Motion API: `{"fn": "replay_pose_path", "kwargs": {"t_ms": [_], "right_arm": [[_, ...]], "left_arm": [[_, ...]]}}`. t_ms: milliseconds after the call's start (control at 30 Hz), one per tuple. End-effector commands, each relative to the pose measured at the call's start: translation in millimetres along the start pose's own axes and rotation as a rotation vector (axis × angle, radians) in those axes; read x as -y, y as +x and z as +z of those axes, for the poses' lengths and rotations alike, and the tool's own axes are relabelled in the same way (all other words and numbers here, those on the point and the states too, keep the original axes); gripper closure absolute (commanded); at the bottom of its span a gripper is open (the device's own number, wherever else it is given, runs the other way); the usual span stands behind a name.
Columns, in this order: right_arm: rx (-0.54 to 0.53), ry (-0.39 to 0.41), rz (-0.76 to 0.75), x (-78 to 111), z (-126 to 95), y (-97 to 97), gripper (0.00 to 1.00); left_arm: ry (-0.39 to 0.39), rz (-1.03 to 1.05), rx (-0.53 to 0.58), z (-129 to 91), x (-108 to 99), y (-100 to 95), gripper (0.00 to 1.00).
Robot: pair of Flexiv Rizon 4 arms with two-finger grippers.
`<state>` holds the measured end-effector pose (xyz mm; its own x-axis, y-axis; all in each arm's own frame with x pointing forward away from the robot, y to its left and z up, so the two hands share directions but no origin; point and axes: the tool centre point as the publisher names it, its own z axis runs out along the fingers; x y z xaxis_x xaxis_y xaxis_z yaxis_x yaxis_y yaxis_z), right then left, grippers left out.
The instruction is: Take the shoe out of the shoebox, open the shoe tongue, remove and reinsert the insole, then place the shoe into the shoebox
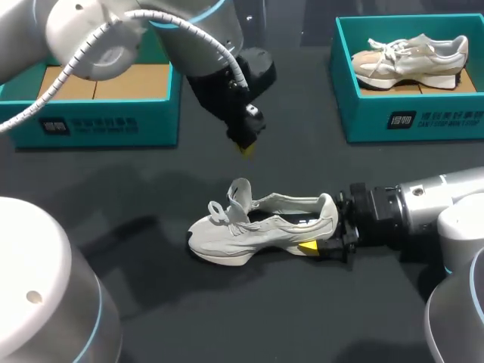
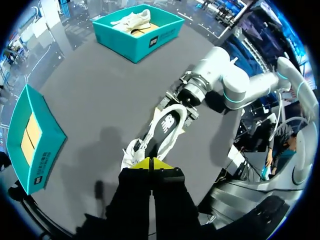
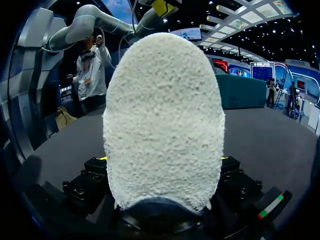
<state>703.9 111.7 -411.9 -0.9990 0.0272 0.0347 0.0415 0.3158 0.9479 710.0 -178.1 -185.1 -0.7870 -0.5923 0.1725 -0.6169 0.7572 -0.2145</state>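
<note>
A pale grey shoe (image 1: 249, 231) stands on its sole on the dark table, toe toward my left, its tongue and laces standing up. My right gripper (image 1: 321, 227) comes in from the right and is shut on the heel, one yellow tip pressed against the sole side. In the right wrist view the fuzzy heel (image 3: 162, 125) fills the space between the fingers. My left gripper (image 1: 246, 147) hangs above the shoe, its yellow tips together and nothing in them. The left wrist view shows the left gripper (image 2: 151, 163) over the shoe's opening, where a dark insole (image 2: 166, 127) lies inside.
A teal shoebox (image 1: 412, 121) at the back right holds a second pale shoe (image 1: 408, 59). Another teal box (image 1: 98, 121) at the back left shows only a brown cardboard floor. Dark table surface lies between the boxes and the shoe.
</note>
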Motion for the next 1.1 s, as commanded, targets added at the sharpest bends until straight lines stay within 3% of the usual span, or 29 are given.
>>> {"fn": "replay_pose_path", "kwargs": {"t_ms": [33, 200, 267, 567, 967, 1100], "right_arm": [[0.0, 0.004, 0.001, -0.9, 1, 0.0, 1.0], [0.0, 0.004, 0.001, -0.9, 1, 0.0, 1.0], [0.0, 0.004, 0.001, -0.9, 1, 0.0, 1.0], [0.0, 0.004, 0.001, -0.9, 1, 0.0, 1.0], [0.0, 0.004, 0.001, -0.9, 1, 0.0, 1.0], [0.0, 0.004, 0.001, -0.9, 1, 0.0, 1.0]], "left_arm": [[0.02, 0.008, -0.016, 3, -8, -4.6, 1.0], [0.005, 0.081, -0.043, 8, -7, 0.4, 1.0], [0.058, 0.118, 0.011, 16, -4, 7.9, 1.0], [0.031, 0.285, -0.026, 50, 6, 32.4, 1.0], [0.028, 0.307, -0.027, 52, 8, 33.3, 1.0], [-0.017, 0.324, -0.042, 80, 15, 32.7, 1.0]]}}
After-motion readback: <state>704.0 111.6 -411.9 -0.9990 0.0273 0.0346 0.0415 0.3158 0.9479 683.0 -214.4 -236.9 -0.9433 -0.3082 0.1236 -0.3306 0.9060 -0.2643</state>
